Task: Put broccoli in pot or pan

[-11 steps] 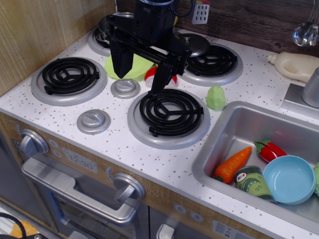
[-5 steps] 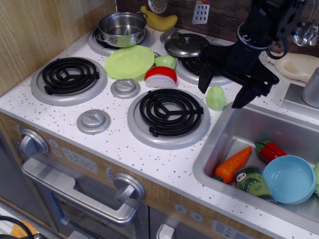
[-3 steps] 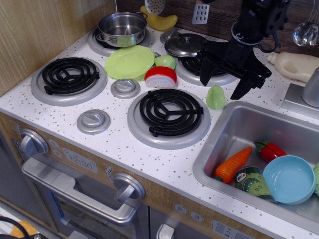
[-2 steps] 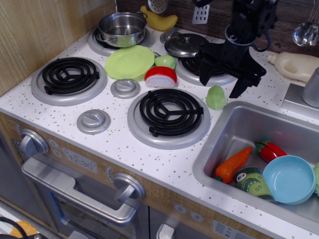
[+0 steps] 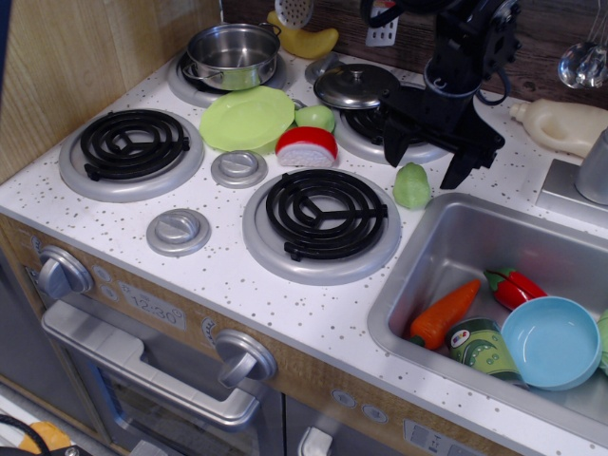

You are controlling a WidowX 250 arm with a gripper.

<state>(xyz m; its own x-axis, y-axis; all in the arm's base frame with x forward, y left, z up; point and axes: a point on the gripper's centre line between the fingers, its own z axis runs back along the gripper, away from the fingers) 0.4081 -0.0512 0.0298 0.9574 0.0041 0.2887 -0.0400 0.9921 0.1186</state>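
The broccoli (image 5: 412, 186), a small pale-green lumpy dome, sits on the speckled counter between the front right burner and the sink. My black gripper (image 5: 424, 163) hangs just above and behind it, open, with one finger (image 5: 391, 150) to the broccoli's left and the other (image 5: 455, 172) to its right. It holds nothing. The shiny steel pot (image 5: 232, 54) with two side handles stands empty on the back left burner, far from the gripper.
A lime-green plate (image 5: 247, 120), a smooth green piece (image 5: 314, 118) and a red-and-white toy (image 5: 306, 145) lie mid-stove. A steel lid (image 5: 355, 85) rests on the back right burner. The sink (image 5: 456, 237) holds a carrot, a blue bowl and other toys. A cream bottle (image 5: 565, 124) lies behind.
The gripper swung from over the middle of the stove to the right, and has settled open above the broccoli, sinking lower toward it. The broccoli has not moved.
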